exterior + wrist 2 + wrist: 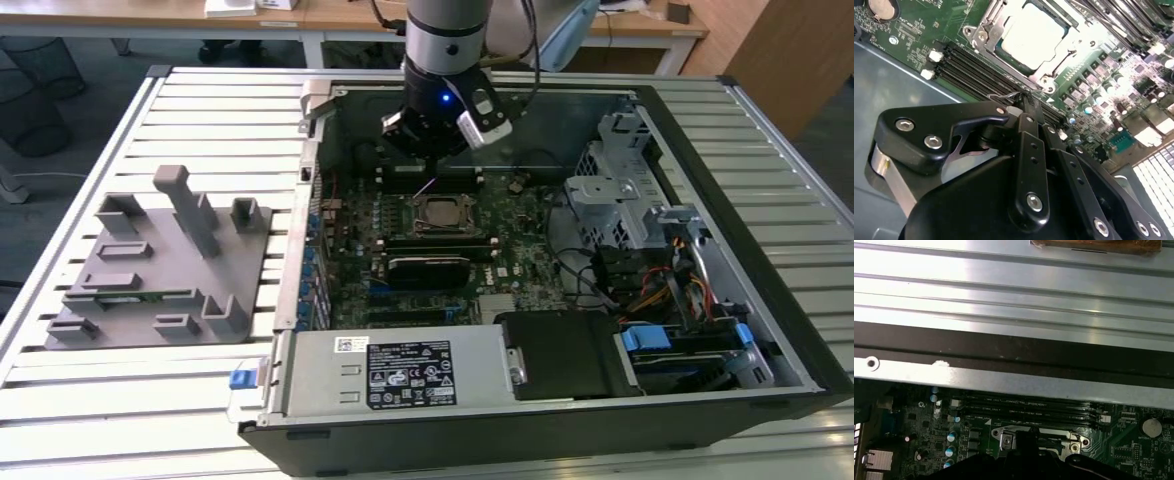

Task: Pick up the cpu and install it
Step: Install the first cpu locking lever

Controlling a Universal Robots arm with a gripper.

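Note:
The cpu [438, 212] lies flat in its socket on the green motherboard [523, 240], with its pale silver top facing up. In the second wrist view the cpu [1031, 34] sits inside the metal socket frame [979, 31]. My gripper [430, 158] hangs above the board, just behind the socket and apart from the chip. Its black fingers meet at the tips, so my gripper [1023, 99] is shut. A thin metal wire [1004, 95] shows right at the tips; I cannot tell whether it is pinched. In the first wrist view the socket frame [1004, 439] peeks past the gripper body.
The open computer case lies on a slatted metal table [174, 390]. A grey fixture plate [154, 265] with upright blocks sits at the exterior view's left. A black heatsink [427, 268], the power supply [400, 372] and the drive cage [627, 190] crowd around the socket.

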